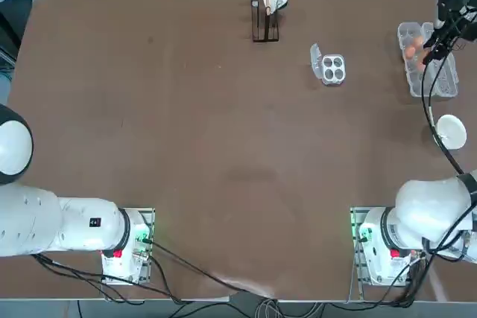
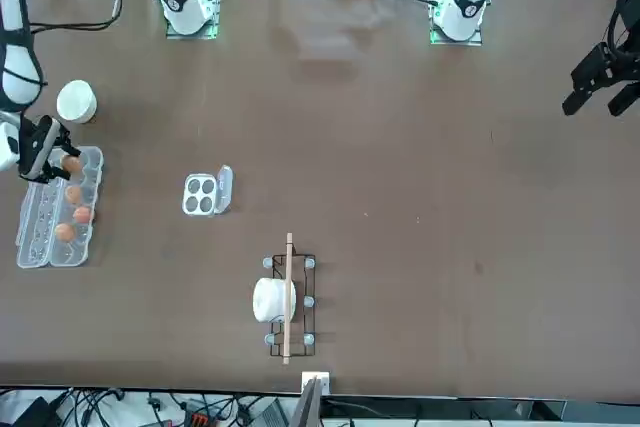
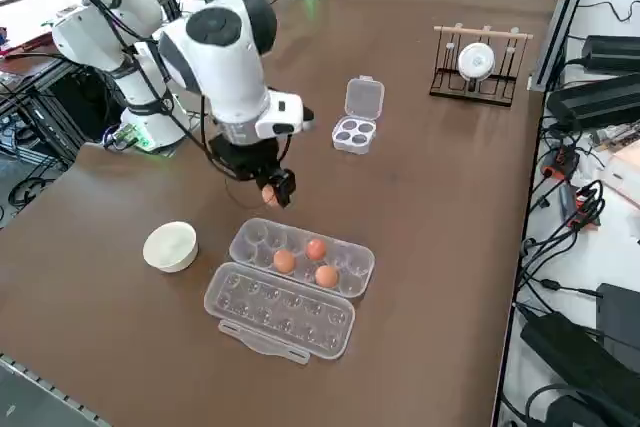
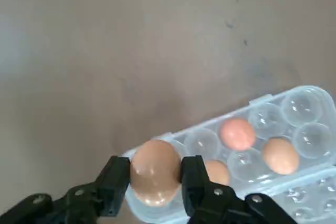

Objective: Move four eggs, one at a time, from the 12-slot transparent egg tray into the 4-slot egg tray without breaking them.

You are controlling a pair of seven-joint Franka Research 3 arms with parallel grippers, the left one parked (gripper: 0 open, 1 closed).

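Observation:
My right gripper (image 4: 155,178) is shut on one orange-brown egg (image 4: 155,163), held in the air just beside the near end of the 12-slot transparent egg tray (image 4: 308,107). In the right side view the gripper (image 3: 273,190) hangs above the table with the egg (image 3: 267,195) between its fingers. The long tray (image 3: 252,238) lies open, its lid (image 3: 280,313) flat alongside. It holds three eggs (image 3: 316,248), (image 3: 284,262), (image 3: 326,276). The 4-slot egg tray (image 3: 340,143) stands farther along the table with its cups empty and its lid flap up (image 2: 203,195).
A white bowl (image 3: 170,246) stands on the table close to the long tray's end. A dark wire rack with a wooden bar and a white roll (image 3: 478,60) stands at the far side (image 1: 266,13). The table edge runs just beyond the long tray (image 1: 445,83).

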